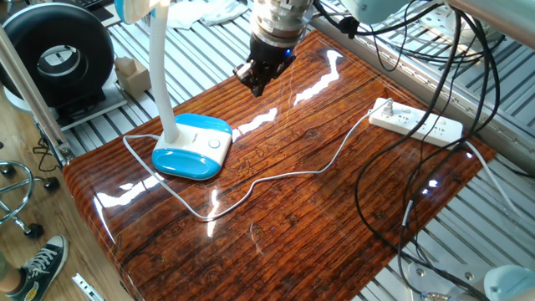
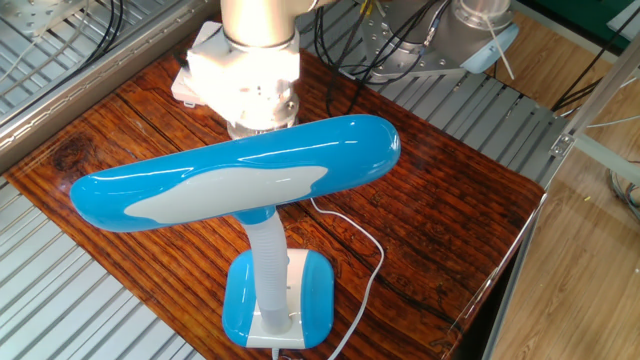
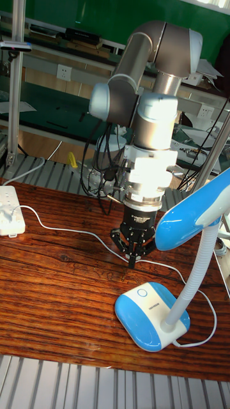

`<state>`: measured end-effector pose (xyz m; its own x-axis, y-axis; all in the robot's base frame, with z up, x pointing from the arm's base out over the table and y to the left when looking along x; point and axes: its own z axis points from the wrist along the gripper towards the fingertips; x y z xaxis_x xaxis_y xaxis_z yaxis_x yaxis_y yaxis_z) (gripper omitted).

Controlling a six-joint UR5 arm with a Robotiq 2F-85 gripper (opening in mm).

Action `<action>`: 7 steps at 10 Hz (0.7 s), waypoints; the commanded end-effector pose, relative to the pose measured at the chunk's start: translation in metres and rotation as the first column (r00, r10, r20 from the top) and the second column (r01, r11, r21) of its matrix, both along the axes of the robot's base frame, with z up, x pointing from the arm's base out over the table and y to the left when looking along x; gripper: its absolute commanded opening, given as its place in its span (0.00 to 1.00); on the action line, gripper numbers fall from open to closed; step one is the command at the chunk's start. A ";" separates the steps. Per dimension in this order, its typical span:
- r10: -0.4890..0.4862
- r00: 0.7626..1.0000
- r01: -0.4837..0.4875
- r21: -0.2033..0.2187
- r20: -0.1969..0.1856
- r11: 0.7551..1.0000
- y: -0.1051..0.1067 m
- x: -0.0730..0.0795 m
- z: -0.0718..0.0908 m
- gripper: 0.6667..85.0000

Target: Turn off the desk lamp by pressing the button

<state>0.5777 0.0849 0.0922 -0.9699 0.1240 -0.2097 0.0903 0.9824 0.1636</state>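
The desk lamp stands at the table's left part, its light-blue base (image 1: 191, 148) carrying a white panel and a white neck (image 1: 161, 79). The button (image 1: 216, 143) is a small ringed circle on that panel, also plain as the button (image 3: 141, 295) in the tall view. My gripper (image 1: 255, 86) hangs above the wood, to the right of and beyond the base, with air between it and the lamp. In the tall view the gripper (image 3: 133, 259) has its fingertips touching each other, shut on nothing, just behind the base (image 3: 152, 313). The blue lamp head (image 2: 240, 170) hides the fingers in the other fixed view.
A white power strip (image 1: 415, 122) lies at the table's far right edge, the lamp's thin white cord (image 1: 284, 175) snaking to it across the wood. Black cables (image 1: 393, 201) loop over the right side. A black round device (image 1: 57, 57) sits beyond the left edge.
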 end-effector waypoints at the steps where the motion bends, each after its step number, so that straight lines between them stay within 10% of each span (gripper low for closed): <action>1: -0.020 0.999 0.018 0.065 0.026 0.998 0.024 0.014 -0.009 0.01; 7: -0.029 0.999 0.027 0.052 0.034 0.998 0.033 0.023 -0.029 0.01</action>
<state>0.5957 0.1112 0.0699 -0.9606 0.1458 -0.2366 0.0986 0.9747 0.2005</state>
